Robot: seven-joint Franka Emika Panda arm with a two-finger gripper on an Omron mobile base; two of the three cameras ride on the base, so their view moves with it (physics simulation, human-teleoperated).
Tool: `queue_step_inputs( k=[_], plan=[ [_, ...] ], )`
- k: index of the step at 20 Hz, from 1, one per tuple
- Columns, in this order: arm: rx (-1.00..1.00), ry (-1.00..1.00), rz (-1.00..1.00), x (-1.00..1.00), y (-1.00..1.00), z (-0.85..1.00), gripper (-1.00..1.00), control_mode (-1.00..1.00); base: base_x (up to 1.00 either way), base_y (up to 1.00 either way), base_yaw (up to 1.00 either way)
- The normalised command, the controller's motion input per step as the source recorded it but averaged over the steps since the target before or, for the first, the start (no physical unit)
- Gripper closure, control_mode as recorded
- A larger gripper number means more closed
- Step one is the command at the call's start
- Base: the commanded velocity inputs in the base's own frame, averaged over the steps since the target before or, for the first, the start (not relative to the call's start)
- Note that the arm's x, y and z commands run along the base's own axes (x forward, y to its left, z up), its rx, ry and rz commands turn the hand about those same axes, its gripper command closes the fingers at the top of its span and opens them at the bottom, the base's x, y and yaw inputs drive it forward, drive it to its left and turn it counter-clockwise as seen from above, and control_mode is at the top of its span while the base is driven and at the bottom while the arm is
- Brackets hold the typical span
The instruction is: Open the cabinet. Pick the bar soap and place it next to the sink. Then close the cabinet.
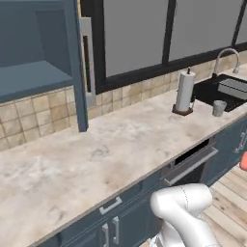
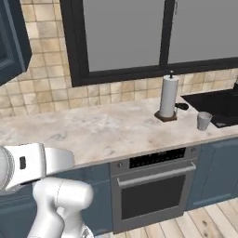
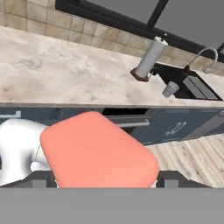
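Note:
The salmon-pink bar soap [image 3: 98, 151] looms large in the hand view, held between my gripper's [image 3: 105, 180] dark fingertips [image 3: 41, 180], which are shut on its sides. A sliver of the soap [image 1: 244, 160] also shows at the right edge of the left base view, out in front of the base cabinets and above the floor. The dark blue wall cabinet [image 1: 34, 72] stands open at upper left, its door [image 1: 77, 67] swung out edge-on with a silver bar handle [image 1: 87, 58]. The black sink [image 1: 205, 91] with its curved faucet [image 1: 226, 55] lies at the counter's far right.
A paper towel roll [image 1: 185, 91] on a dark stand and a grey cup [image 1: 219, 108] stand on the marble counter just left of the sink. An oven [image 2: 158, 186] sits below the counter, with blue base cabinets beside it. The wooden floor [image 3: 192, 157] lies under the hand.

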Motion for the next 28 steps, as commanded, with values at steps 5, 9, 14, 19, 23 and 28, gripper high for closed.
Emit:
queue_step_inputs(
  k=[5, 9, 14, 19, 23, 28],
  plan=[
    [0.00, 0.00, 0.00, 0.00, 0.00, 0.00, 1.00, 1.00, 0.08, -0.17, -0.65],
    [0.00, 0.00, 0.00, 0.00, 0.00, 0.00, 1.00, 1.00, 0.69, -0.36, -0.18],
    [0.00, 0.00, 0.00, 0.00, 0.00, 0.00, 1.00, 1.00, 0.98, -0.45, -0.03],
    [0.00, 0.00, 0.00, 0.00, 0.00, 0.00, 1.00, 1.00, 0.99, -0.62, 0.00],
    [0.00, 0.00, 0.00, 0.00, 0.00, 0.00, 1.00, 1.00, 0.86, -0.89, 0.00],
    [0.00, 0.00, 0.00, 0.00, 0.00, 0.00, 1.00, 1.00, 0.73, -1.00, 0.02]
  ],
)
